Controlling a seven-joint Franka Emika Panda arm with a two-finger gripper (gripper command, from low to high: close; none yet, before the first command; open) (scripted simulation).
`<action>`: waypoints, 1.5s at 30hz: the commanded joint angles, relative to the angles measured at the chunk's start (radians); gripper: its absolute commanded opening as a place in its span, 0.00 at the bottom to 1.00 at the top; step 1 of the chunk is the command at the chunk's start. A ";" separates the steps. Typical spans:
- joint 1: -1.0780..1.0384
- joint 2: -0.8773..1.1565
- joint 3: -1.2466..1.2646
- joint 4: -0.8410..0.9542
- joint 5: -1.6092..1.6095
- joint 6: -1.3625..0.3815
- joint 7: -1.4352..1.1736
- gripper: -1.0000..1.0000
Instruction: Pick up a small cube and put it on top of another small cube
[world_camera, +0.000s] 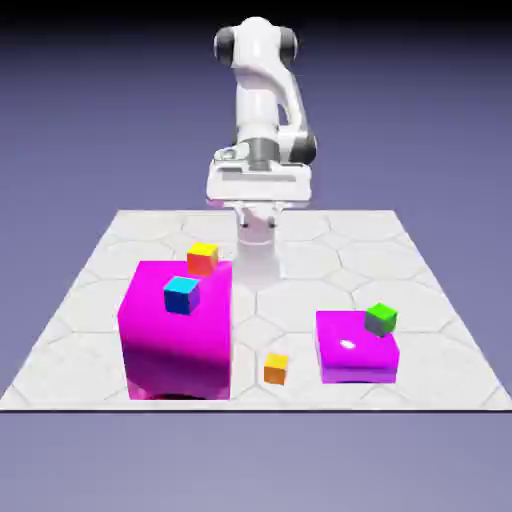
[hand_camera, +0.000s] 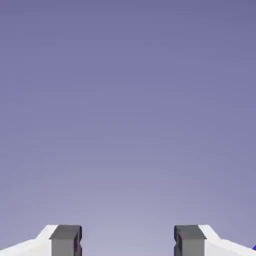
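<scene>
Claw (world_camera: 257, 221): upper middle of the exterior view, fingers apart. Orange cube (world_camera: 276, 369): lower middle, near the table's (world_camera: 440, 392) front edge. Open table surface separates it from the magenta slab (world_camera: 350, 352), lower right; large magenta block (world_camera: 178, 335), lower left.

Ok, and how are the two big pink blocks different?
The pink block on the exterior view's left is tall, but the pink block on the exterior view's right is low and flat. The left one carries a blue cube; the right one has a green cube. Both are shiny pink.
</scene>
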 joint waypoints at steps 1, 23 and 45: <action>0.026 0.031 -0.020 0.010 0.002 -0.012 -0.044 0.50; 0.587 0.704 -0.455 0.240 0.046 -0.287 -1.000 0.50; 0.710 0.691 -0.404 0.314 -0.014 -0.450 -1.076 0.00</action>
